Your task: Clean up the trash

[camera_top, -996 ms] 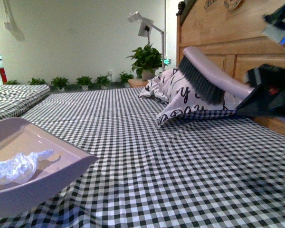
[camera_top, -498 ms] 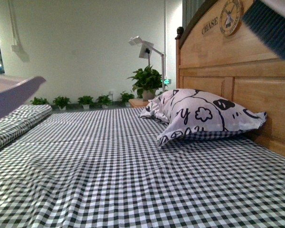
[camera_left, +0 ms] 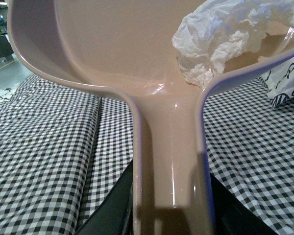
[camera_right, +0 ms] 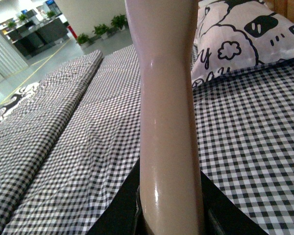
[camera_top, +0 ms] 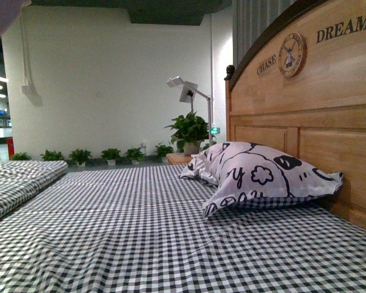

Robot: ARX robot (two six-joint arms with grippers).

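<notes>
The trash [camera_left: 225,39], a crumpled white wad of paper, lies inside the pale dustpan [camera_left: 112,44] against one side wall. My left gripper [camera_left: 170,210] is shut on the dustpan's long handle and holds it in the air above the checked bed. In the front view only a corner of the dustpan [camera_top: 0,15] shows, at the top left. My right gripper [camera_right: 169,210] is shut on the smooth handle of the brush [camera_right: 169,112]; the bristles are out of view. Neither gripper shows in the front view.
A black-and-white checked sheet [camera_top: 140,244] covers the bed. The white pillow with black doodles [camera_top: 262,177] leans on the wooden headboard [camera_top: 317,110] at the right. A folded checked cover [camera_top: 18,177] lies at the left. Potted plants [camera_top: 189,131] and a lamp stand behind.
The dustpan with the trash has risen up and to the left, the brush up and to the right, the dustpan almost and the brush fully out of the front view. The view itself now shows more of the headboard.
</notes>
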